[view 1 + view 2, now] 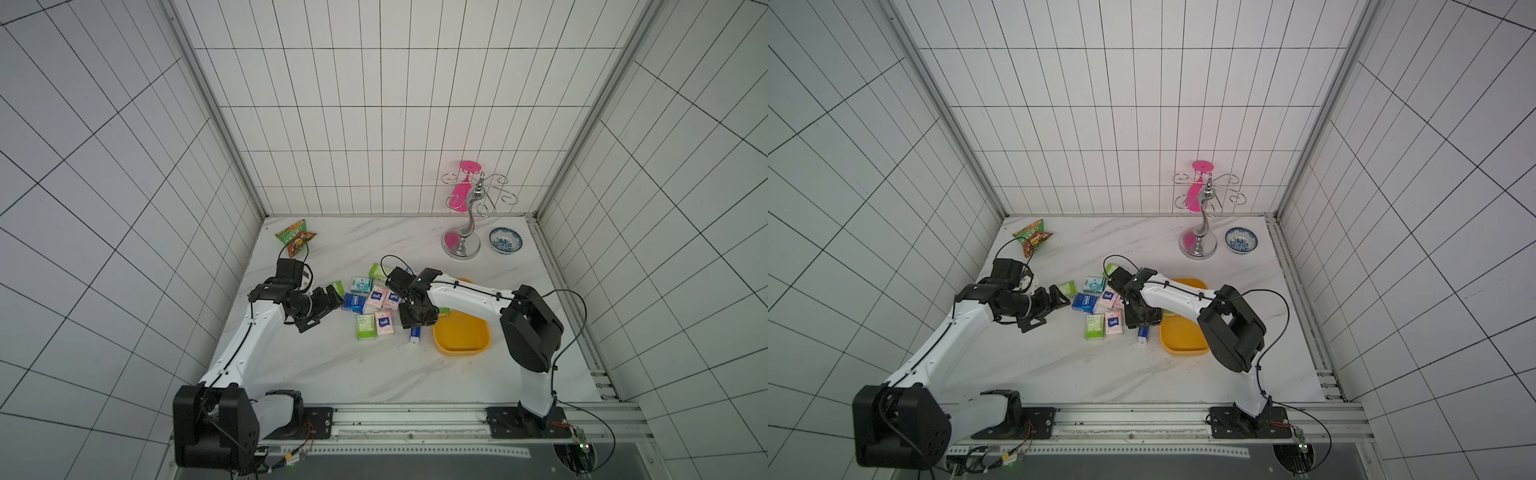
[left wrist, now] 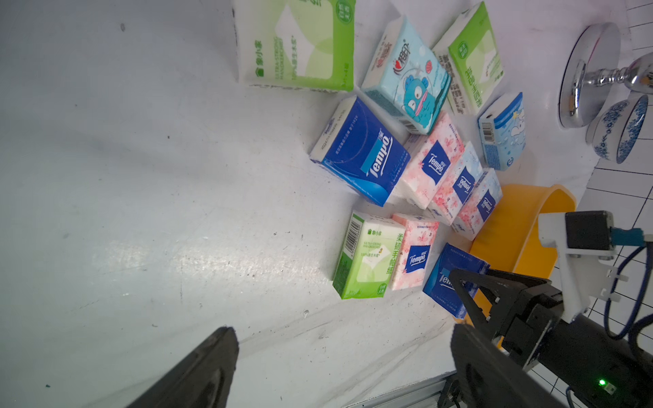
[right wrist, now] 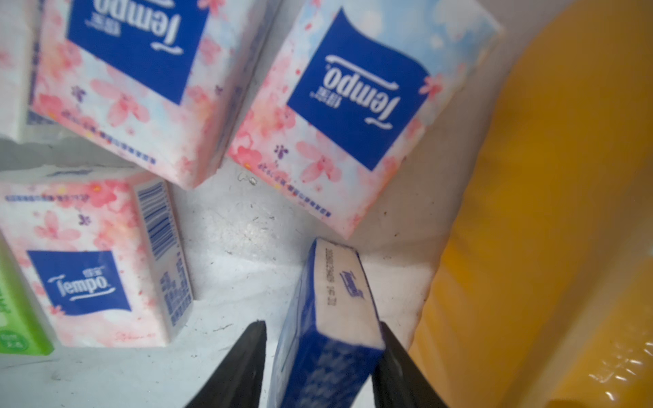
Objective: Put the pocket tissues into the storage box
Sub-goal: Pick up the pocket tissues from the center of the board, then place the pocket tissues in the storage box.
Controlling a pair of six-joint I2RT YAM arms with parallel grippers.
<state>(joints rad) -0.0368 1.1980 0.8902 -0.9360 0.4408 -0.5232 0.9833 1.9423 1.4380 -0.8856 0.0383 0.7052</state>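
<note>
White tiled walls close in a white marble-patterned bench [image 1: 332, 374]. At its far left corner lies a crinkled green-orange snack bag [image 1: 296, 237], which has no part in the task. Next comes the left hand [image 1: 332, 302]. Its two fingers stand wide apart and hold nothing, just beside a flat light green packet [image 1: 336, 286].

In the middle of the bench lie the pocket tissues [image 1: 376, 297], small soft rectangular packets in light green, pink-white, dark blue and teal-white prints. They lie close together and some touch each other.

To the right of this group, the right hand [image 3: 321, 323] is set over a dark blue packet [image 3: 339, 311] that stands on its long edge. The packet is just beside the wall of the storage box [image 1: 461, 345], a shallow yellow-orange plastic tray with rounded corners. A light green packet already shows in the tray. One finger touches the packet and a thin gap shows on the other side, so the hand is around it but not clamped.

Further right are a chrome stand [image 1: 461, 245] and a small blue-and-white bowl [image 1: 505, 240].

I judge the step in hand to be the grasp of this packet. The next move calls for pressing the fingers together on it and lifting it. Then the hand must carry it the short way over the wall before letting go.
</note>
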